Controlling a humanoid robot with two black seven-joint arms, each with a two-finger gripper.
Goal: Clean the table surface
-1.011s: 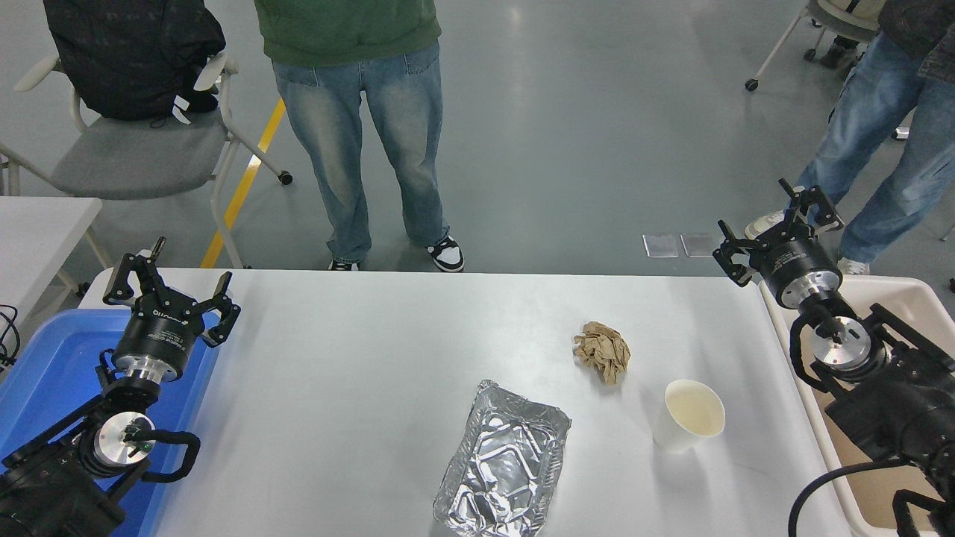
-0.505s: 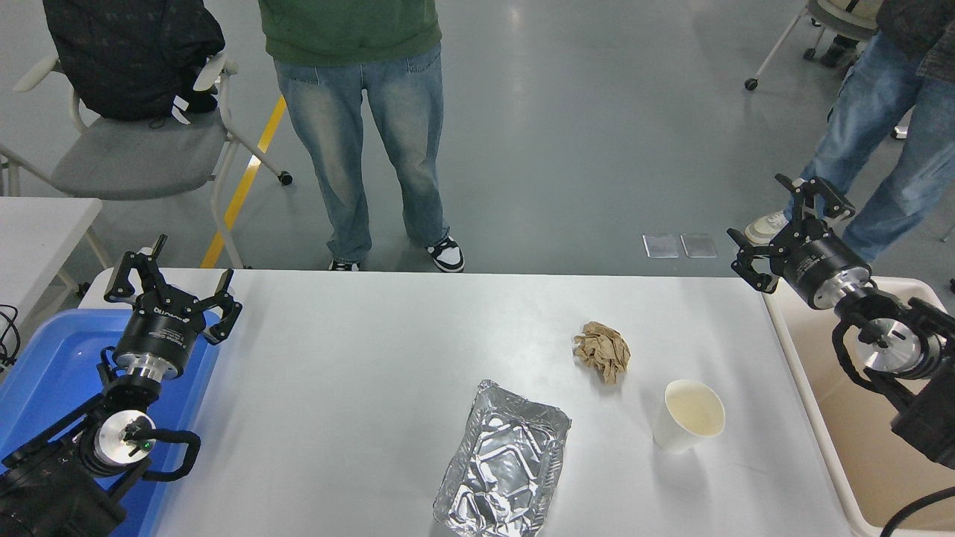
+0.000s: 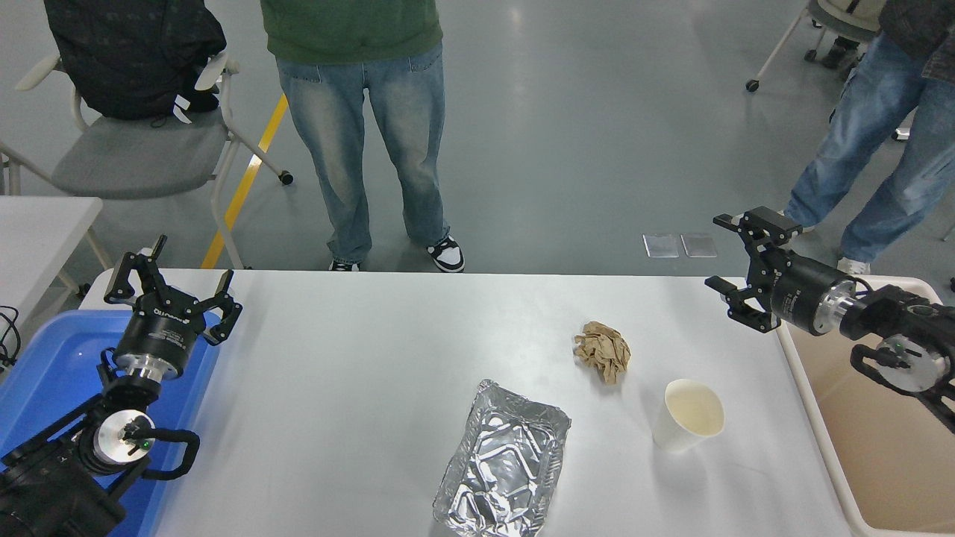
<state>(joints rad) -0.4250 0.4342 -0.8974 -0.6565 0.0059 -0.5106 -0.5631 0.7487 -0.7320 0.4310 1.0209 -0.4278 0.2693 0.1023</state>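
Note:
The white table surface [image 3: 358,373] carries a crumpled brown paper ball [image 3: 603,350], a white paper cup [image 3: 689,415] and a crumpled foil tray [image 3: 503,470]. My right gripper [image 3: 722,252] hangs open over the table's far right corner, turned to point left, above and to the right of the paper ball and the cup. It holds nothing. My left gripper [image 3: 170,282] stays parked at the left edge, open and empty, above the blue bin.
A blue bin [image 3: 52,373] sits on the table's left end and a beige bin [image 3: 880,447] off its right end. One person stands at the far edge, another at the top right. A chair and a smaller white table are at the left.
My right arm has swung outward and its gripper has rotated from pointing away to pointing left, staying at about the same height over the far right corner. The left arm and the items have not moved.

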